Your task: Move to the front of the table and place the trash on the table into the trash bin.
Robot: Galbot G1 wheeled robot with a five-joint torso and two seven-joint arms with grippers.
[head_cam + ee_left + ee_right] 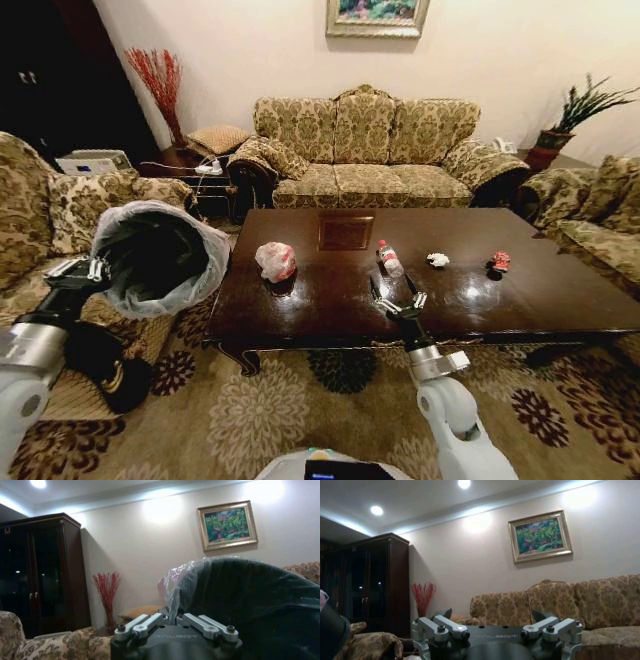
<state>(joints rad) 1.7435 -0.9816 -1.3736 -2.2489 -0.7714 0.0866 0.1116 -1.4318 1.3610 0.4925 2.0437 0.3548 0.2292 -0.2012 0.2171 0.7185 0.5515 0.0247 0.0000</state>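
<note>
On the far left, my left gripper (78, 268) is pinched shut on the liner at the rim of the bin (160, 258), holding it off the floor and tilted, its mouth facing up and back toward me. The left wrist view shows the fingers (142, 624) pressed together on a fold of the liner (175, 588). The bin is round and dark, with a translucent whitish-grey liner puffing over the rim. It hangs just beside the table's left end, above the sofa arm (100, 200).

The table is dark, glossy, reddish-brown, with a square inset panel (346, 232). Four trash items lie on it in a rough row. Leftmost is the bag (276, 261), a white-and-pink bundle, left of centre, well left of my right gripper (395, 290). Next is the bottle (389, 259), clear with a red label, lying on its side just beyond the right gripper. The right gripper hovers over the near edge of the table, spread open, holding nothing. Right of the bottle is the wad (438, 260), white paper, far and right of that gripper. Rightmost is the wrapper (500, 261), red, well apart from it.
</note>
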